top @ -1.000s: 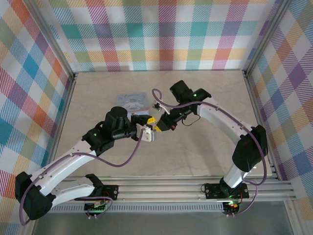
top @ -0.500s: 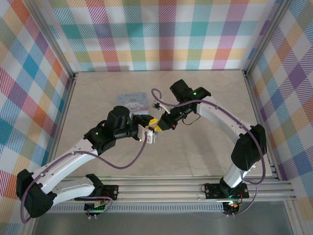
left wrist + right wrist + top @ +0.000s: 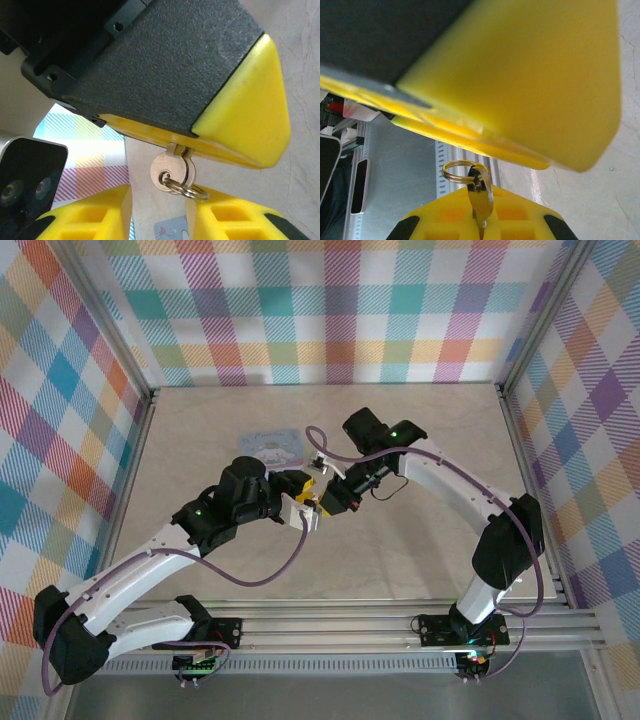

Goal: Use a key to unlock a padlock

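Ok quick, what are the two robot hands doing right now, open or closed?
Left gripper: open, nothing seen held in it.
Right gripper: shut on the key.

A pale blue-grey rectangular tin with a cartoon print [image 3: 266, 443] lies flat on the beige marbled surface [image 3: 430, 440], at 11 o'clock from its middle. Pastel plaid walls [image 3: 330, 310] close the 9, 12 and 3 o'clock sides. Silver aluminium rails [image 3: 340, 625] run along 6 o'clock.
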Motion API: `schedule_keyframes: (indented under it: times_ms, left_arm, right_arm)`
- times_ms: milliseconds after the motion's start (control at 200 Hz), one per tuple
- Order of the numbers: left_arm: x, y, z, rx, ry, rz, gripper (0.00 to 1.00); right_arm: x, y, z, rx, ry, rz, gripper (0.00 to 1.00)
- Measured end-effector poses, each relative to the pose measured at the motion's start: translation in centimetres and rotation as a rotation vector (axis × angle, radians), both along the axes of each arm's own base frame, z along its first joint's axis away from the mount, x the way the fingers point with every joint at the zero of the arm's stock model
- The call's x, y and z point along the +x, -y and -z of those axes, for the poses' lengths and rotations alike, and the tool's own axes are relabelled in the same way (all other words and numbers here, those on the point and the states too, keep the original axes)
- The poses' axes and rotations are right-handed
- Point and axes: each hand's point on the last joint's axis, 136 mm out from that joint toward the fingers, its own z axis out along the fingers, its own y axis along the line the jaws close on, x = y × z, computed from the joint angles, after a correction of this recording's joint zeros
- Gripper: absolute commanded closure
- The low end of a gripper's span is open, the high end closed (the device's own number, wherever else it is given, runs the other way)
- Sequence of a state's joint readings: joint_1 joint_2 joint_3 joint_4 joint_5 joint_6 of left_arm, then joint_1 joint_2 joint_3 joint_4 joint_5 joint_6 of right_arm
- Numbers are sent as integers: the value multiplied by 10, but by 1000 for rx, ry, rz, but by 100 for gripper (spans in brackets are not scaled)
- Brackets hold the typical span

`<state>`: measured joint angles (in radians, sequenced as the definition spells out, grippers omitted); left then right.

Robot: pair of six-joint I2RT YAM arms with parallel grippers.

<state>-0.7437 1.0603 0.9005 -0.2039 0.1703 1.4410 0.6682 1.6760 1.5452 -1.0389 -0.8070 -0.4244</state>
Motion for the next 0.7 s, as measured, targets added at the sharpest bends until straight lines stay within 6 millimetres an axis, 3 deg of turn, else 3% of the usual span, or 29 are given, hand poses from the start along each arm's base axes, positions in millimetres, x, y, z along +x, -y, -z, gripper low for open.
schedule_keyframes:
  times_ms: [320, 550, 700]
  left_arm:
    - [-10, 2, -15, -36, 55, 21, 66]
    - [-14, 2, -13, -16, 79, 21, 65]
    - [-18, 7, -11, 2, 92, 41, 73]
  right_arm:
    - [-1, -2, -3, 16, -15, -9, 100]
    - [-2, -4, -2, 15, -48, -15, 100]
    - [-1, -5, -3, 13, -51, -15, 100]
